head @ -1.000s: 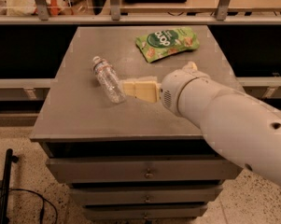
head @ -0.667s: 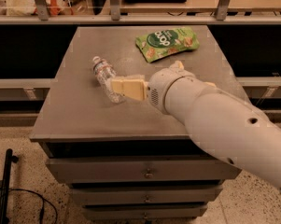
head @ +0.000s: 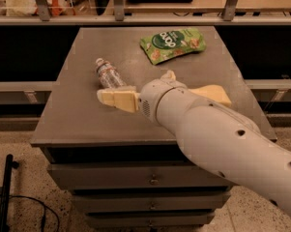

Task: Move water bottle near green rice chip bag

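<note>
The water bottle lies on its side on the grey table, left of centre, white cap pointing to the far left. The green rice chip bag lies flat at the far right of the tabletop, well apart from the bottle. My gripper reaches in from the right on a thick white arm. Its cream tip sits just in front of the bottle's base end, touching or nearly touching it. The bottle's base is partly hidden by the gripper.
A pale yellow object lies on the table's right side, partly hidden behind my arm. A rail with metal posts runs behind the table. Drawers sit under the tabletop. A black cable lies on the floor at left.
My gripper has moved left and a little toward the near edge, sliding past the bottle's base end. The bottle and the green bag have stayed about where they were.
</note>
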`<act>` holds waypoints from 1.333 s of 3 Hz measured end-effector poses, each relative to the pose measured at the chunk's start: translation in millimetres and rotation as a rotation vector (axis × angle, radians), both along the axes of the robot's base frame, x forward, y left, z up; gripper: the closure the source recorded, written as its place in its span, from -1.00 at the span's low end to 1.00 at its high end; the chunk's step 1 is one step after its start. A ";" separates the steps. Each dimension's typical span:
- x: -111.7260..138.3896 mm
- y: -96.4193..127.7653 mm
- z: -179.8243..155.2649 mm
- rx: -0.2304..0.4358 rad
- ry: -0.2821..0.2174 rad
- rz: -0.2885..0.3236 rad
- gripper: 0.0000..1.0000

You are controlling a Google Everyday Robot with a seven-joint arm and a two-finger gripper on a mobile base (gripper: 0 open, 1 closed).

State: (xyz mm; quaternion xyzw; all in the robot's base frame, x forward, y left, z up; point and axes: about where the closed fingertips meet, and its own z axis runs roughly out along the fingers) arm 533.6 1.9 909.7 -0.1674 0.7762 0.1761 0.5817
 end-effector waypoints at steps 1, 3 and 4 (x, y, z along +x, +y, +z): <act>-4.4 6.8 -13.8 -0.024 0.010 0.017 -1.00; 8.1 7.1 -36.5 -0.074 0.002 0.029 -1.00; 19.9 14.5 -39.0 -0.083 -0.021 0.033 -1.00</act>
